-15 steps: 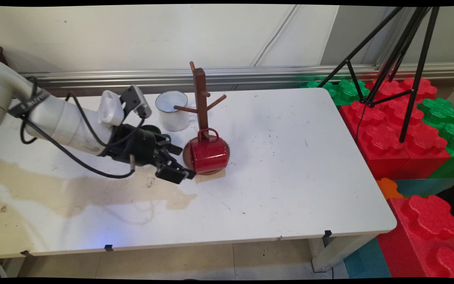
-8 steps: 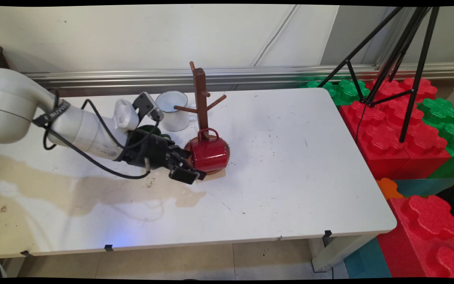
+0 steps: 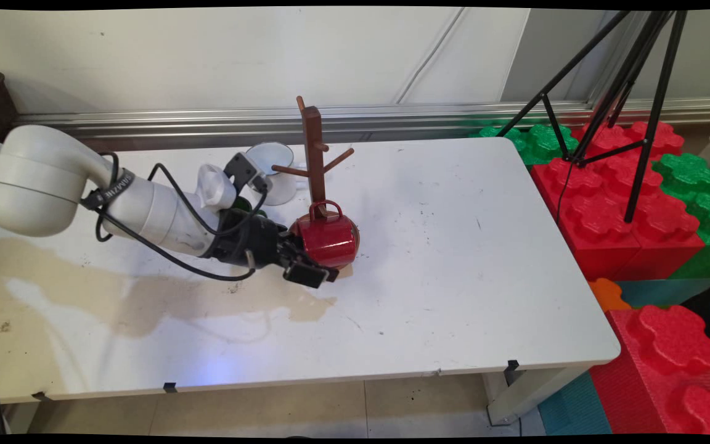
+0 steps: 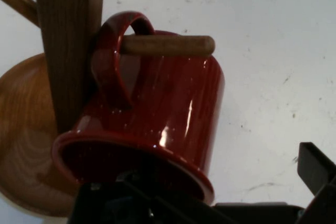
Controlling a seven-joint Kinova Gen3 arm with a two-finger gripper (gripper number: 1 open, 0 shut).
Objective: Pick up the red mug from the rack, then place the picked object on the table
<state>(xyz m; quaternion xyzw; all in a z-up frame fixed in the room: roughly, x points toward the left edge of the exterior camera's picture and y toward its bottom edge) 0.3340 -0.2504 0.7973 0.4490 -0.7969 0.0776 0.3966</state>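
The gripper lies low over the white table, reaching rightward to the red mug, its fingers spread wide about the mug's open rim. The mug hangs by its handle on a low peg of the brown wooden mug tree (the peg passes through the handle loop in the hand view), its body over the tree's round base. A white mug stands on the far side, left of the tree's post.
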